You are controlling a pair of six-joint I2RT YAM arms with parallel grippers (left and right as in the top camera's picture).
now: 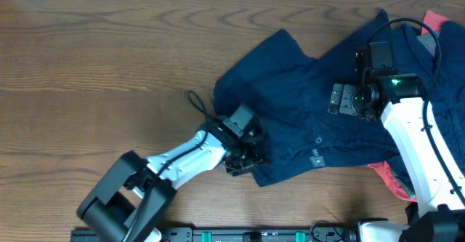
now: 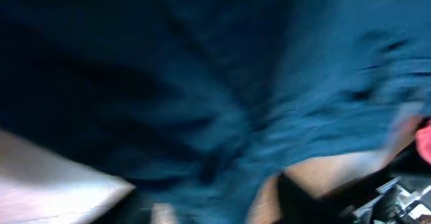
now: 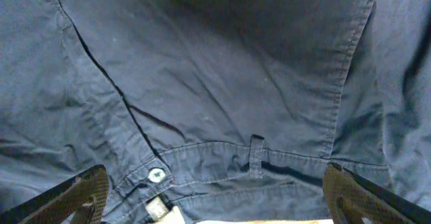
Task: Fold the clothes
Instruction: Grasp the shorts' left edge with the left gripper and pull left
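Observation:
The navy-blue shorts (image 1: 305, 118) lie spread from the table's middle to the right. Their grey waistband label (image 1: 317, 159) is near the front edge. My left gripper (image 1: 243, 158) is at the shorts' lower left hem. Its blurred wrist view is filled with navy cloth (image 2: 202, 83) that runs between the fingers (image 2: 215, 207), as it closes on the hem. My right gripper (image 1: 341, 98) hovers over the shorts, open and empty. In its wrist view the fingers (image 3: 219, 204) straddle the waistband, with the button (image 3: 156, 175) and a belt loop (image 3: 256, 157) between them.
A red-pink piece (image 1: 389, 180) sticks out under the shorts at the front right, and more shows at the back right corner (image 1: 436, 17). A grey piece (image 1: 429, 46) lies by it. A black cable (image 1: 197, 104) loops from my left arm.

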